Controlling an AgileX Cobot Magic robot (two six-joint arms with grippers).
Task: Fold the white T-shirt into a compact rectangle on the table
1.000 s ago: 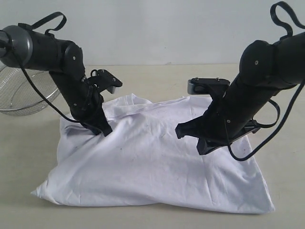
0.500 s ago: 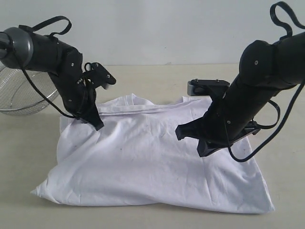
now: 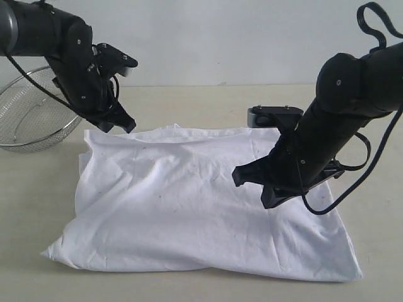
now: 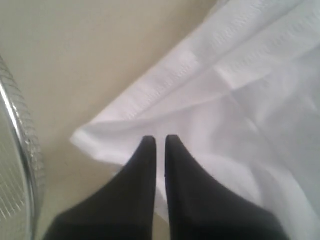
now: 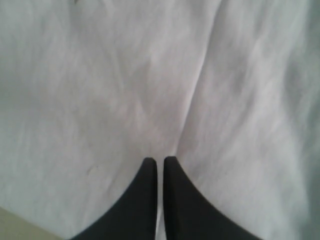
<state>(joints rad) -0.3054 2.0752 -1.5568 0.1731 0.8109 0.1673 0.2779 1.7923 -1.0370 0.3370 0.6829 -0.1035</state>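
The white T-shirt (image 3: 189, 207) lies plain side up on the table (image 3: 38, 207), its far edge rumpled into low folds. My left gripper (image 3: 126, 126) hangs shut just above the shirt's far left corner, with nothing between its fingers. In the left wrist view the left gripper (image 4: 161, 139) has its tips over the corner of the T-shirt (image 4: 225, 100). My right gripper (image 3: 269, 198) is shut low over the shirt's right half. The right wrist view shows the right gripper (image 5: 160, 160) against smooth T-shirt cloth (image 5: 100, 90), with no fold pinched that I can see.
A wire-mesh metal basket (image 3: 31, 119) stands at the far left of the table, close behind the left arm. The rim of the basket (image 4: 20, 150) shows beside the left fingers in the left wrist view. A pale wall rises behind the table.
My left gripper has lifted off the shirt and moved up and back to the left, toward the basket. The shirt's far left corner has moved back and now sticks out as a flap. The right arm has stayed still.
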